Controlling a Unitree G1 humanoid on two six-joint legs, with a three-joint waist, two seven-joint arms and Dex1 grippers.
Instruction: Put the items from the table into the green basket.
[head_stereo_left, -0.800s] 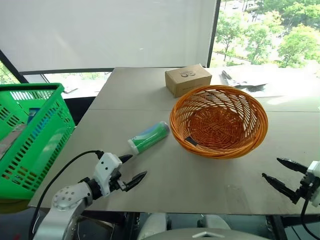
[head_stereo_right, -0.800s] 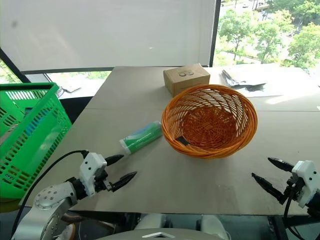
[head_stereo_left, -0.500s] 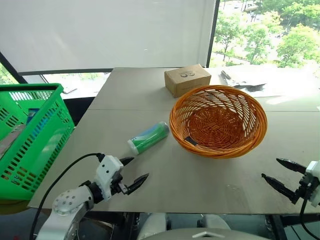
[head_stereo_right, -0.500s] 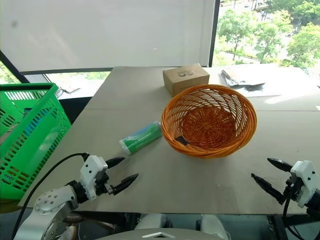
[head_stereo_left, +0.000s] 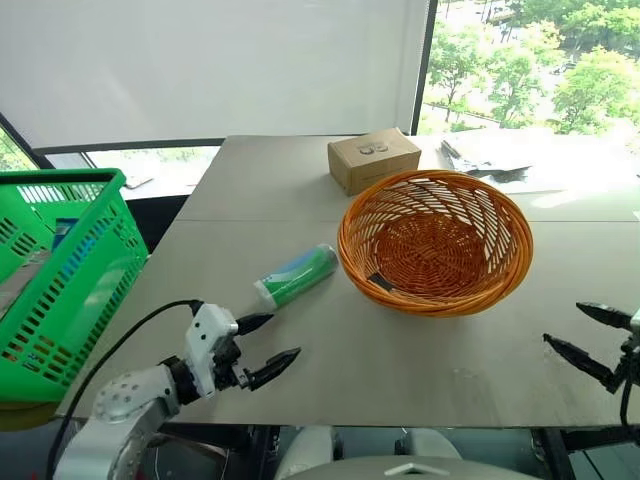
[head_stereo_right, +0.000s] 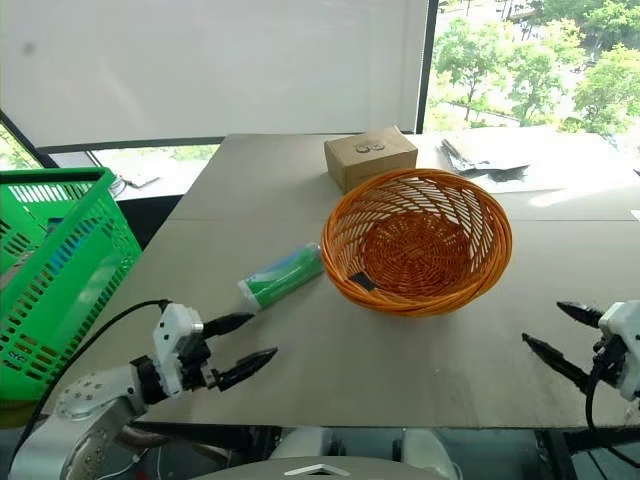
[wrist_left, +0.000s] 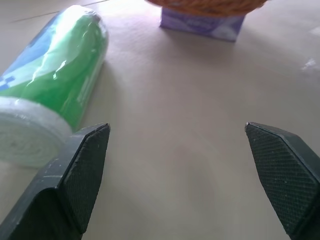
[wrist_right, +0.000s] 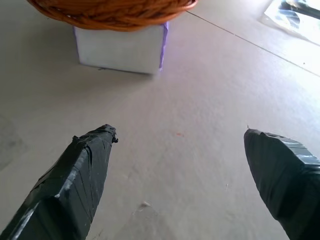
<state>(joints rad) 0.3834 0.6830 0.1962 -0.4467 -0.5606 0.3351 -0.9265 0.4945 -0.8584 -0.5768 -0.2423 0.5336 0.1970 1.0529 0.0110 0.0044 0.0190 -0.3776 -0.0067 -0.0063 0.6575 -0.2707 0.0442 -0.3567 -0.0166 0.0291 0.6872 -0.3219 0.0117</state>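
At centre left of the head views, on the grey-beige table (head_stereo_left: 400, 360), lies the green tube (head_stereo_left: 296, 275) on its side, its white end toward the lower left and its far end just beside the orange wicker basket (head_stereo_left: 435, 242). The purple tissue pack (wrist_left: 201, 24) lies on the same tabletop tucked under that basket's overhanging rim; in the right wrist view the tissue pack (wrist_right: 120, 47) shows a pale face with a purple edge, again partly covered by the wicker. In the head views the wicker basket therefore hides the pack, and a small dark label is seen on its near inner wall.

The left gripper (head_stereo_left: 262, 348), at lower left, hovers above the table edge with its two black fingers spread wide, holding nothing; its upper finger tip is near the tube's white end but apart from it. The left wrist view shows the left gripper (wrist_left: 185, 165) with bare tabletop between its fingers, the tube beside one finger. The right gripper (head_stereo_left: 592, 338), at lower right, is likewise spread wide and empty, well apart from the wicker basket.

The green basket (head_stereo_left: 90, 280) stands at far left, beyond the table's edge; a blue item and a pale flat object show inside it, though what they are cannot be told. A brown cardboard box (head_stereo_left: 375, 160) sits behind the wicker basket, and dark papers (head_stereo_left: 485, 158) lie at upper right.
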